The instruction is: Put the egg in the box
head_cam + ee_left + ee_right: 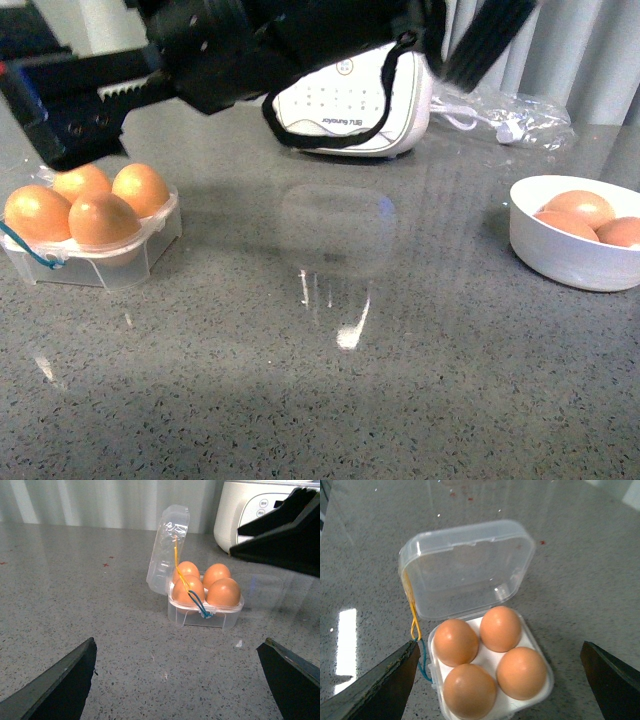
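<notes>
Egg (469, 690): seated in box (546, 680), one of four alike filling every cell; which is the task's own, cannot tell; all lie below and to the left of right gripper (498, 645)
Right gripper: fingers spread wide, nothing between them; hangs above and to the right of the eggs, clear of them
Left gripper (177, 642): fingers likewise apart and empty; box sits ahead of it, well clear
Step in hand: by the look, placing is done and withdrawal is under way; best lifted straight up with jaws wide, so neither finger brushes an egg or knocks the raised lid (167, 550); no sideways sweep until clear of the lid's edge
Right wrist view: only one looking down into all four cells, proving them full
Left wrist view: only one showing how steeply the lid stands; right gripper appears there as a dark shape beyond the box
Front view: alone shows white bowl (560, 262) with three more eggs, far from the right gripper
</notes>
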Controlling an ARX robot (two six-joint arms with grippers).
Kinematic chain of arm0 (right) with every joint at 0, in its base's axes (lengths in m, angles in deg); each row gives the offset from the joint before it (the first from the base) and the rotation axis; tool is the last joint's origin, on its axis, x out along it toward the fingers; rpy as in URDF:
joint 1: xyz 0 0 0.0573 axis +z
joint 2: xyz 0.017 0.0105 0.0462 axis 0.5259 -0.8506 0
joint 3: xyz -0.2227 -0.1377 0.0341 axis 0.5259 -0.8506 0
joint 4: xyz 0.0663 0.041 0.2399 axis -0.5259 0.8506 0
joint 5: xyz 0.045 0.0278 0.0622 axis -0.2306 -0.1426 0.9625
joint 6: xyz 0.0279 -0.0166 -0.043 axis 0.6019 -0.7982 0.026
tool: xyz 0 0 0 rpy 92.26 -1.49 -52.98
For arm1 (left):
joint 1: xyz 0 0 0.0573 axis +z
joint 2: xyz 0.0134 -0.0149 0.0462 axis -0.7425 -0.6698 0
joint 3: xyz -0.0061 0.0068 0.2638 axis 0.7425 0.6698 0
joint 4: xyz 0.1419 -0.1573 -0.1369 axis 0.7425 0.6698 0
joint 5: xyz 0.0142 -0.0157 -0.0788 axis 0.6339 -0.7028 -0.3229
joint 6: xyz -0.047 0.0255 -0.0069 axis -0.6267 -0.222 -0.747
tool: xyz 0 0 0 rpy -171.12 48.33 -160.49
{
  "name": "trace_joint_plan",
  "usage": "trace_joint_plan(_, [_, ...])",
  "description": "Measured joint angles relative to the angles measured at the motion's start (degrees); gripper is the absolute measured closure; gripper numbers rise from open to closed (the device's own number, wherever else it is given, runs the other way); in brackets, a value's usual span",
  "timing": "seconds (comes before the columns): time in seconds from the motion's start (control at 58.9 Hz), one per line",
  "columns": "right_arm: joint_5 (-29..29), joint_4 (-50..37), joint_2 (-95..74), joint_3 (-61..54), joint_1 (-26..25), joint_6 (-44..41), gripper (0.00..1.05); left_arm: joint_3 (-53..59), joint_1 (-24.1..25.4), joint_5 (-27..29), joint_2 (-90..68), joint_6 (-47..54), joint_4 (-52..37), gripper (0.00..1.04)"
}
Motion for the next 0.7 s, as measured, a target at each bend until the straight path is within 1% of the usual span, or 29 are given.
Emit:
trace_joint_plan(0.17, [-2.38,-5.60,6.27,-5.92,-3.28,2.38,0.07,0.00,0.00,0.02,0.00,0.02,0.00,0.07])
trace_joint_plan(0.255, [-5.16,-9.01,10.10,-10.95,-6.36,4.46,0.07,0.00,-0.02,0.00,0.00,0.00,0.00,0.07])
trace_joint_plan(0.323, [-8.76,-12.13,13.75,-16.28,-10.36,7.10,0.07,0.00,0.00,0.00,0.00,0.02,0.00,0.07])
trace_joint_plan(0.374, [-12.94,-13.66,16.90,-20.15,-13.75,8.26,0.07,0.00,0.00,0.00,0.00,0.00,0.00,0.07])
trace_joint_plan(0.475, [-18.75,-14.86,21.92,-24.94,-18.16,9.09,0.07,0.00,0.00,0.02,0.00,0.00,0.00,0.07])
trace_joint_plan(0.56, [-25.05,-17.86,27.15,-29.22,-21.88,8.46,0.07,0.00,0.00,0.00,0.00,0.00,0.00,0.07])
trace_joint_plan(0.645, [-29.29,-21.14,33.07,-33.79,-25.40,6.16,0.07,0.00,0.00,0.00,0.00,0.00,0.00,0.07])
trace_joint_plan(0.696, [-30.58,-22.82,36.02,-36.17,-27.17,5.01,0.07,0.00,0.00,0.00,0.00,0.00,0.00,0.07])
